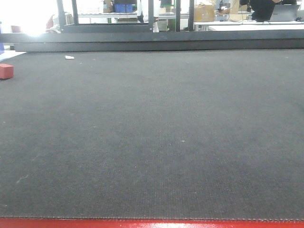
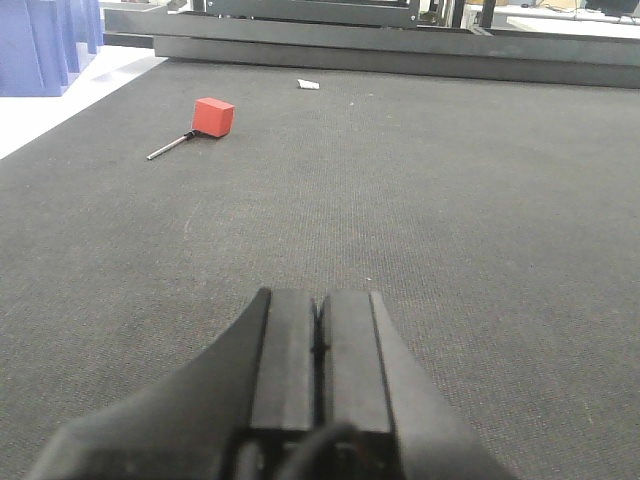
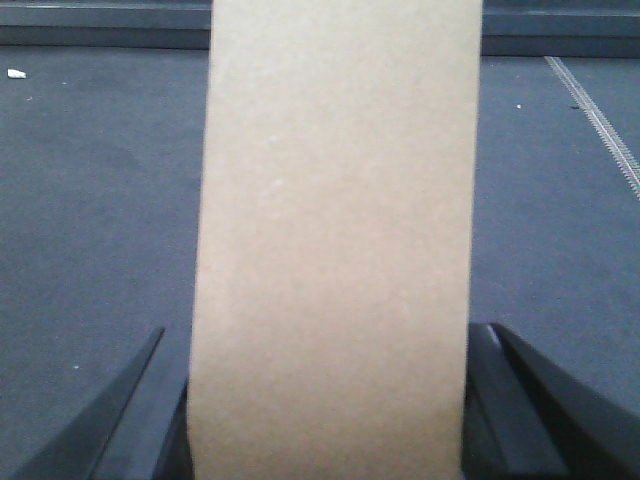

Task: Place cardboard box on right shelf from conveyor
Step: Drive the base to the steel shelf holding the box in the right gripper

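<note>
Filling the front view, the conveyor [image 1: 152, 142] is seen as dark grey matting edged red below, desks [image 1: 247, 23] beyond. A plain tan cardboard box [image 3: 335, 250], shown only at the right wrist view's centre, is grasped by the right pincer [image 3: 330, 420]. The left pincer [image 2: 318, 330] is clenched empty; a red block [image 2: 213, 116] lies upper left.

Wide dark grey conveyor [image 1: 152, 133], red block [image 1: 6, 71] far left, white scrap [image 1: 70, 57] beyond

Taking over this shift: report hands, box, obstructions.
Left hand shut, empty, low over conveyor. Right hand clamped on cardboard box. Red block, white scrap far off on the matting. Right shelf not in view.
</note>
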You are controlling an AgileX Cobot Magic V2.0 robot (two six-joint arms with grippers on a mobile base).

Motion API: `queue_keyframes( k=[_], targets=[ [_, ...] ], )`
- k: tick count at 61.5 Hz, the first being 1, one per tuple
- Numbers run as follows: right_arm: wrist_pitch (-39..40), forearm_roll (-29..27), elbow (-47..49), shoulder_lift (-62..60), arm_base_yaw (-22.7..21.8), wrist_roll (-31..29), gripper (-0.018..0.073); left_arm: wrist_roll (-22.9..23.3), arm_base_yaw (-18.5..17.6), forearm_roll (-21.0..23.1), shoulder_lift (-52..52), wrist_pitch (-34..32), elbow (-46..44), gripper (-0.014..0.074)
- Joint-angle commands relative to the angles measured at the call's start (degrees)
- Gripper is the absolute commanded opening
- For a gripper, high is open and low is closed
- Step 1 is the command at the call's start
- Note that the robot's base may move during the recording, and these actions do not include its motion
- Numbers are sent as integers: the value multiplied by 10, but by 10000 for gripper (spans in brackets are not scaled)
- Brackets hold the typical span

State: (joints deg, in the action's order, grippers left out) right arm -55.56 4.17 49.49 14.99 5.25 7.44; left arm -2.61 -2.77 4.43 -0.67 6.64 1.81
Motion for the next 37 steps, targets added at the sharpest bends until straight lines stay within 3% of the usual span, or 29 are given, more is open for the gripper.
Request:
queue_keyframes(
  k=[1,37],
  targets=[
    [55,3,15,9,-3,-6,210,0,-1,3,-9,-49,5,-116],
    [55,3,15,9,-3,-6,210,0,-1,3,-9,-49,5,-116]
  ],
)
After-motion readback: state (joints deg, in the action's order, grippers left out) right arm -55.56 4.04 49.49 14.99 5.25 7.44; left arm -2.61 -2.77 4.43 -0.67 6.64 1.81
